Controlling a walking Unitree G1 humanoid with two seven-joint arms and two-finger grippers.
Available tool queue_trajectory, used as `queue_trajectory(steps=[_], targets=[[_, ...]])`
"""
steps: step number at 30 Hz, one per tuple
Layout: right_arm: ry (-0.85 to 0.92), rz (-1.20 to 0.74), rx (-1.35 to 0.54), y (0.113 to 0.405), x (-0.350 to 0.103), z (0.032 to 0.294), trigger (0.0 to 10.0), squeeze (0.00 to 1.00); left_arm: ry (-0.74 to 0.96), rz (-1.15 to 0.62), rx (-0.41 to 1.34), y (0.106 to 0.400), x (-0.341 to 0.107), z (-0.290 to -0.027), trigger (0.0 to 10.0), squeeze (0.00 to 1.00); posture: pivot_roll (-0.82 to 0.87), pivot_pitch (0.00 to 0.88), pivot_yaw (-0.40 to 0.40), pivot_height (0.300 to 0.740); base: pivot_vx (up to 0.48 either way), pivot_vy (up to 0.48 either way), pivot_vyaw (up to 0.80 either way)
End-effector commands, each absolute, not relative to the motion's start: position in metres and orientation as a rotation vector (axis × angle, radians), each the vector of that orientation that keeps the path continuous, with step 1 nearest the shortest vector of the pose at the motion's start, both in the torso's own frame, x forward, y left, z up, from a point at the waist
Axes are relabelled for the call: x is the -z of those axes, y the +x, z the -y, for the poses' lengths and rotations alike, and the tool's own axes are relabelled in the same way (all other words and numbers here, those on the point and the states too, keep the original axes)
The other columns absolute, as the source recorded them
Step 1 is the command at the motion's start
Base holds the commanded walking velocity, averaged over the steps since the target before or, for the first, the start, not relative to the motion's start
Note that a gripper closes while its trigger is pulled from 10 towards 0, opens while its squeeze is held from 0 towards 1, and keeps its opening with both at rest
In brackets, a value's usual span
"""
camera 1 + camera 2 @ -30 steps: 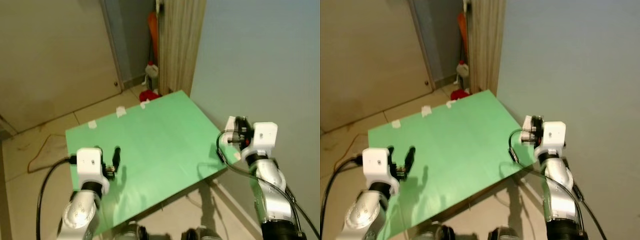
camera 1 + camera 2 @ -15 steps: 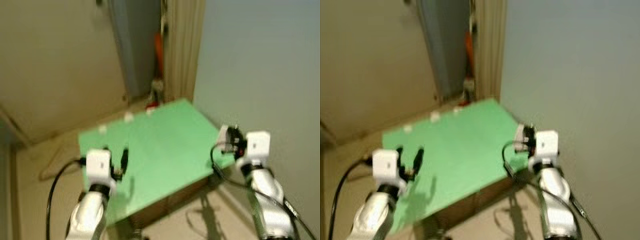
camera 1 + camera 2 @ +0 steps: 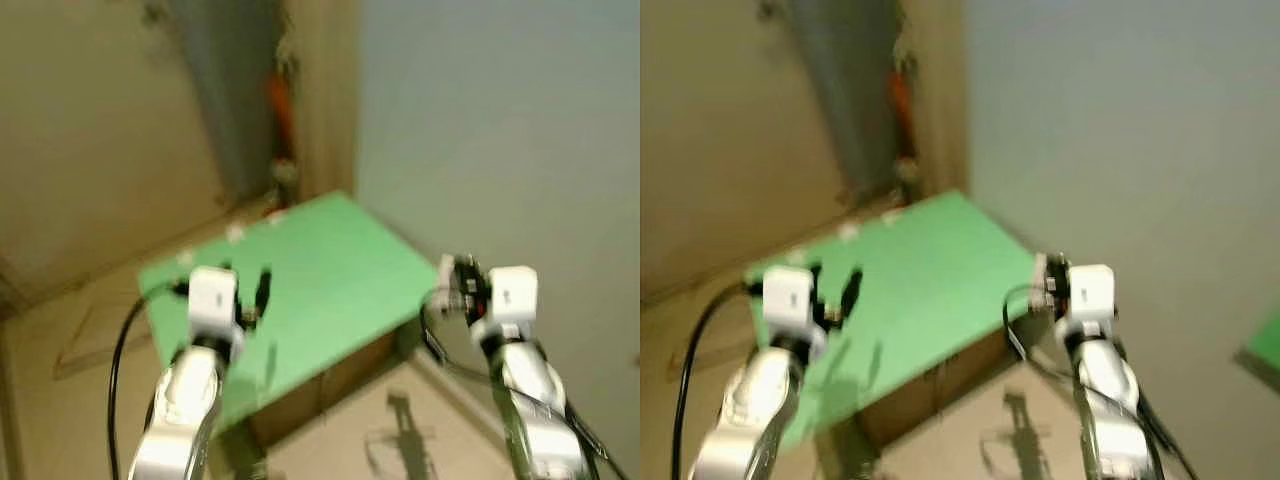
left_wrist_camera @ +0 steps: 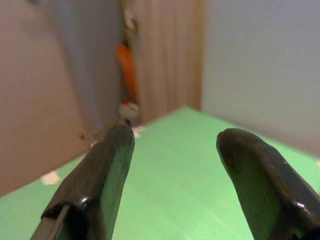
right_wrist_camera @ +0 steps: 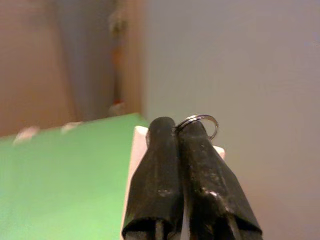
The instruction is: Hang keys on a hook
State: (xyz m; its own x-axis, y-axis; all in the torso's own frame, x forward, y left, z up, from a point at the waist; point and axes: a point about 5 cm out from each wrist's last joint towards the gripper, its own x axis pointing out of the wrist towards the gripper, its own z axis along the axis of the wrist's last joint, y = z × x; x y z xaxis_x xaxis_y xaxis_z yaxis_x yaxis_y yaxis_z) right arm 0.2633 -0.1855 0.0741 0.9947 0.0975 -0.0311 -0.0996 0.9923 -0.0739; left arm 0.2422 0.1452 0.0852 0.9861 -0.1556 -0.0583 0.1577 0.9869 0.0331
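1. a green surface is seen ahead of the robot, set in the corner between a beige wall at 10 o'clock and a pale blue-grey wall at 2 o'clock; both head views are blurred.
2. the left hand is held above the 8 o'clock part of the green surface, its two black fingers spread wide with nothing between them.
3. the right hand is held just off the 3 o'clock edge of the surface, close to the blue-grey wall, with its fingers pressed together.
4. a thin metal key ring is pinched between the tips of the right fingers, a loop of it showing past them; the keys themselves cannot be made out.
5. a small white piece is seen just behind the right fingers, held up in the air with them.
6. at 12 o'clock, past the far edge of the surface, a wooden panel stands upright, with an orange object and a small white and red item beside its foot; these are too blurred to be identified.
7. small white tabs are seen along the far edge of the surface.
8. a tan tiled floor is visible below the near edge of the surface.
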Motion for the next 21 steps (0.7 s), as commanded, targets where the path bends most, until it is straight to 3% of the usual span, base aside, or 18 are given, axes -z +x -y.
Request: queue_trajectory(steps=[1, 8, 21], targets=[[-0.083, -0.014, -0.124, 0.267, -0.077, 0.179, 0.0, 0.00, 0.050, -0.093, 0.163, 0.239, -0.078, -0.147, 10.0, 0.00, -0.15, 0.000, 0.091, 0.740, 0.000, 0.000, 0.00], [-0.095, -0.012, -0.125, 0.270, -0.078, 0.179, 0.0, 0.00, 0.050, -0.088, 0.187, 0.244, -0.079, -0.144, 10.0, 0.00, -0.16, 0.000, 0.103, 0.740, 0.000, 0.000, 0.00], [-0.097, -0.026, -0.142, 0.272, -0.076, 0.170, 0.0, 0.00, 0.063, -0.052, 0.280, 0.261, -0.089, -0.141, 10.0, 0.00, -0.19, 0.000, 0.130, 0.740, 0.000, -0.037, -0.78]])
